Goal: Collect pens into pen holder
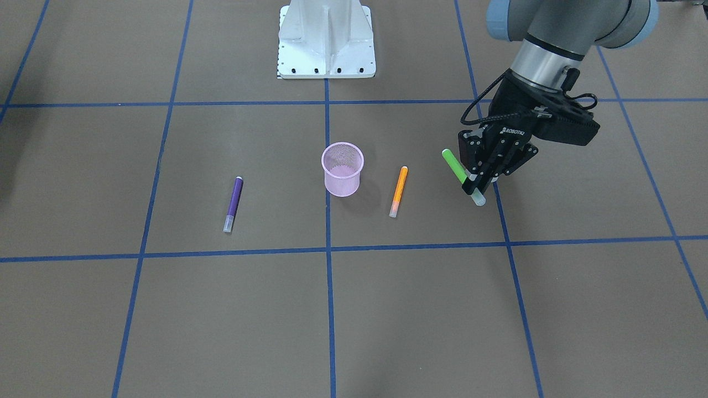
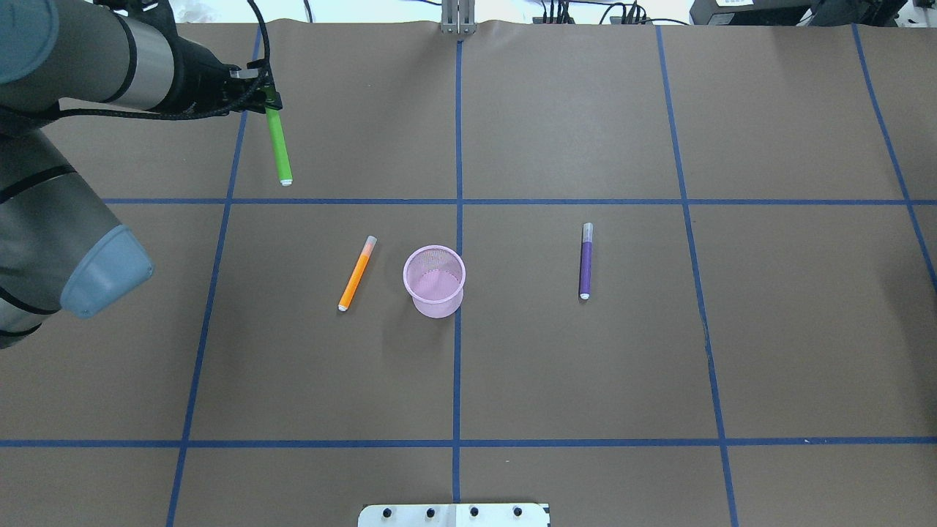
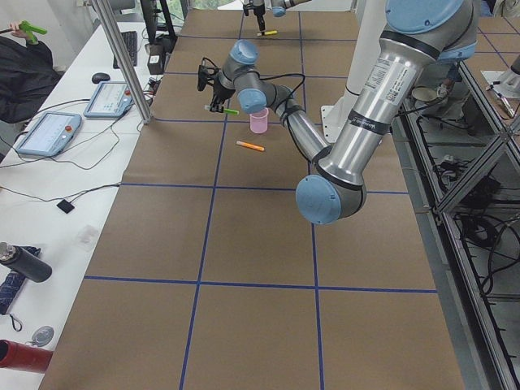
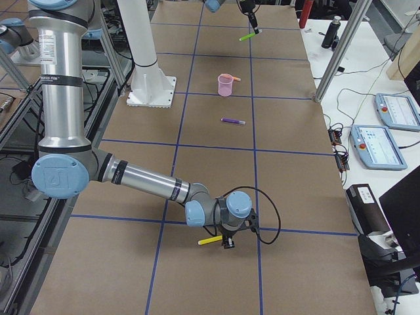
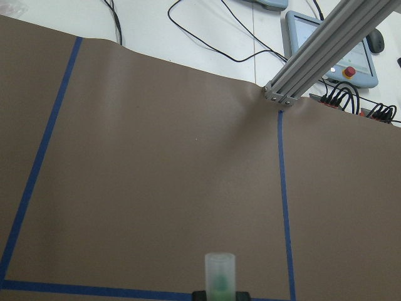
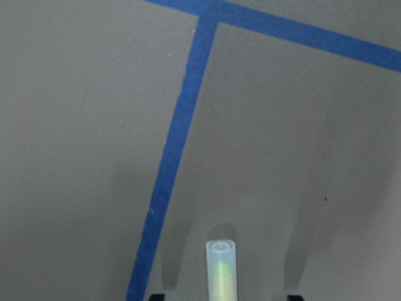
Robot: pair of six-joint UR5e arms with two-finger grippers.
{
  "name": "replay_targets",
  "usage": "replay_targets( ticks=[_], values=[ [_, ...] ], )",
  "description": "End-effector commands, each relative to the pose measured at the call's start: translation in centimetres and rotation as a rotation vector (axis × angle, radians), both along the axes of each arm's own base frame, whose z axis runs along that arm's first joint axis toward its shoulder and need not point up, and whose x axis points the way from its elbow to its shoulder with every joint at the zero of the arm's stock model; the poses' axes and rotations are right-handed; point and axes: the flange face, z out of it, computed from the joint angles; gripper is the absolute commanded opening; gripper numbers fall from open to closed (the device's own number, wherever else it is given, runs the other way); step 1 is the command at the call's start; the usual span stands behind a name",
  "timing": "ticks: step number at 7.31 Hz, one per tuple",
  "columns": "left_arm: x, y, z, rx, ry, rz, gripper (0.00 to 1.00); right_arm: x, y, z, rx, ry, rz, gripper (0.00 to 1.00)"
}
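The jaws of the left gripper (image 1: pixel 472 185) are closed on the slim green marker pen (image 1: pixel 453 165), clamping it close to its pale translucent cap. The cap projects just past the fingertips, and the green body stands out free on the other side, tilted. In the overhead view this pen sits at the far left of the brown paper-covered table with blue tape grid lines (image 1: pixel 420 309), well apart from the small round pink wire-mesh pen holder (image 1: pixel 342 182). The holder stands upright near the table centre, on a blue line. The orange marker pen (image 1: pixel 399 190) lies flat just left of the holder in the overhead view, not touching it. The purple marker pen (image 1: pixel 233 203) lies flat further off on the holder's right. The right gripper (image 4: pixel 228 243) is low over the table's right end, with the yellow marker pen (image 4: pixel 210 241) at its tip. Its jaws stand apart around that pen and do not grip it yet.
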Motion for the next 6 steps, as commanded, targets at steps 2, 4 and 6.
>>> replay_targets(
  ticks=[2,4,6],
  values=[
    [0.03,-0.04,0.06,-0.001,-0.001,0.000,0.00,0.03,0.11,0.23,-0.004,0.003,0.000,0.32],
    [0.03,-0.04,0.06,-0.001,-0.001,0.000,0.00,-0.08,0.21,0.46,-0.007,0.005,-0.004,0.23],
    [0.03,-0.04,0.06,-0.001,-0.001,0.000,0.00,-0.14,0.21,0.45,-0.006,0.006,-0.005,0.10]
  ],
)
